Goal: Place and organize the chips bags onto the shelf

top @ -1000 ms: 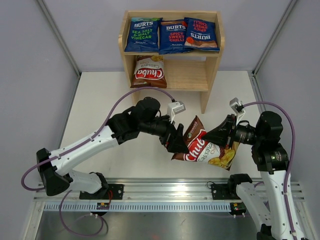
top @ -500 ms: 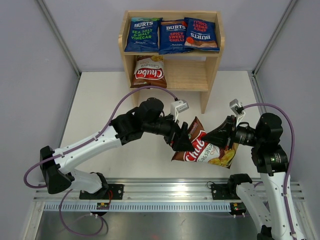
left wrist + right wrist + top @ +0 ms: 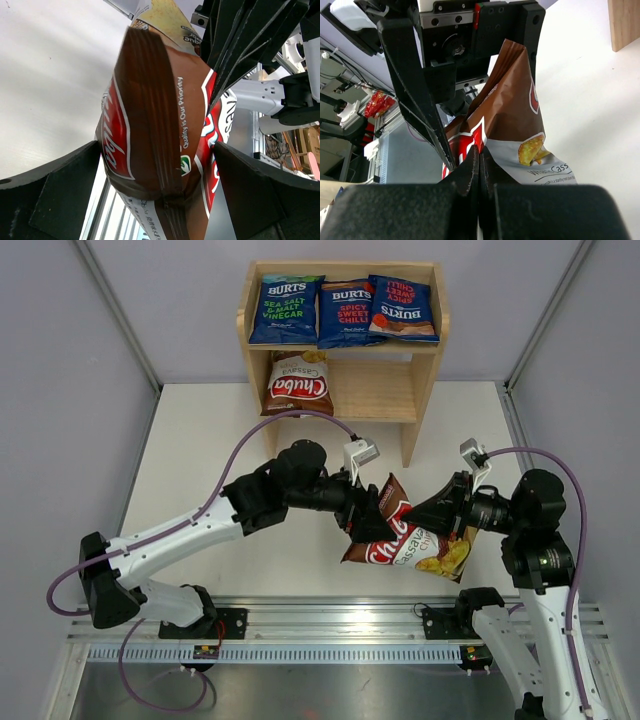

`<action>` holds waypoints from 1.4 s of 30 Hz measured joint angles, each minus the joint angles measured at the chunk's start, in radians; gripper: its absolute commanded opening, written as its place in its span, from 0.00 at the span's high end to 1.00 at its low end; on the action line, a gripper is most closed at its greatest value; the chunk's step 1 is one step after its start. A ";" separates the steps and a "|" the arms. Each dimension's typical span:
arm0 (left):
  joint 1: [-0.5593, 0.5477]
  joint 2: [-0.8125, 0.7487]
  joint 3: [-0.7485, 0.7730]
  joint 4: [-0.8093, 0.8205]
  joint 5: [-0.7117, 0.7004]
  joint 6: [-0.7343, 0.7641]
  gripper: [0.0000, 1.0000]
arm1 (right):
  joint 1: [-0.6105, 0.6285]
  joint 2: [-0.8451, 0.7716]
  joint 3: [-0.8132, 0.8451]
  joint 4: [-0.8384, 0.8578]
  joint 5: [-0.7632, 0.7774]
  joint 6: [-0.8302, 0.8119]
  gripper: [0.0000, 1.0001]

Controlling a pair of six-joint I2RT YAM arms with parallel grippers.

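My right gripper [image 3: 418, 516] is shut on a brown Chuba chips bag [image 3: 415, 545] and holds it above the table; its pads [image 3: 472, 172] pinch the bag's edge [image 3: 515, 115]. My left gripper [image 3: 366, 526] is open, its jaws standing wide on either side of the same bag [image 3: 150, 125]. The wooden shelf [image 3: 426, 360] stands at the back. Three blue BURTS bags [image 3: 345, 312] lie on its top tier. A second Chuba bag [image 3: 298, 386] lies at the left of the lower tier.
The right half of the shelf's lower tier [image 3: 375, 390] is bare wood. The shelf's right side panel [image 3: 622, 20] shows just beyond the held bag. Grey walls enclose the white table [image 3: 200, 460]; a metal rail [image 3: 330, 650] runs along the near edge.
My left gripper has moved right and now straddles the held bag more deeply. The right gripper and bag have barely moved.
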 measured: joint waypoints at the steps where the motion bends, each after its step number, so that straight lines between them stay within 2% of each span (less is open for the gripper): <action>1: -0.002 -0.002 -0.008 0.009 0.000 0.000 0.01 | 0.000 -0.002 -0.006 0.009 0.002 0.010 1.00; 7: -0.006 -0.006 -0.036 0.052 -0.001 -0.006 0.01 | 0.001 -0.012 -0.014 0.037 0.024 0.050 1.00; 9: -0.008 -0.007 -0.044 0.064 -0.005 -0.014 0.07 | 0.001 -0.019 -0.019 0.061 0.029 0.070 1.00; 11: -0.008 -0.007 -0.051 0.080 -0.005 -0.022 0.20 | 0.001 -0.027 -0.025 0.080 0.031 0.085 1.00; 12: -0.009 -0.007 -0.054 0.087 -0.005 -0.024 0.30 | 0.001 -0.031 -0.027 0.090 0.035 0.092 1.00; 13: -0.010 -0.007 -0.055 0.091 -0.005 -0.029 0.32 | 0.001 -0.034 -0.029 0.096 0.038 0.097 1.00; 14: -0.011 -0.007 -0.055 0.097 -0.004 -0.030 0.45 | 0.001 -0.036 -0.032 0.102 0.043 0.100 1.00; 17: -0.016 -0.013 -0.056 0.103 -0.003 -0.033 0.59 | 0.000 -0.040 -0.038 0.110 0.055 0.101 1.00; 18: -0.018 -0.016 -0.056 0.103 -0.003 -0.033 0.71 | 0.000 -0.041 -0.039 0.109 0.058 0.100 1.00; 20: -0.020 -0.023 -0.059 0.100 0.002 -0.032 0.76 | 0.000 -0.051 -0.039 0.106 0.077 0.092 1.00; 21: -0.020 -0.025 -0.063 0.101 0.005 -0.032 0.82 | 0.000 -0.058 -0.038 0.100 0.089 0.084 0.98; 23: -0.020 -0.034 -0.080 0.108 0.011 -0.032 0.84 | 0.000 -0.070 -0.038 0.082 0.100 0.073 0.82; 24: -0.020 -0.037 -0.087 0.112 0.013 -0.032 0.86 | 0.000 -0.077 -0.038 0.074 0.104 0.068 0.69; 27: -0.019 -0.051 -0.105 0.110 0.010 -0.032 0.89 | 0.000 -0.095 -0.035 0.058 0.119 0.063 0.18; 29: -0.016 -0.055 -0.115 0.106 0.002 -0.034 0.91 | 0.001 -0.111 -0.021 0.041 0.139 0.051 0.01; 37: -0.018 -0.115 -0.196 0.118 -0.087 -0.098 0.92 | 0.002 -0.153 0.127 -0.118 0.344 -0.017 0.01; 42: -0.018 -0.233 -0.303 0.171 -0.238 -0.209 0.92 | 0.003 -0.193 0.249 -0.239 0.609 -0.028 0.00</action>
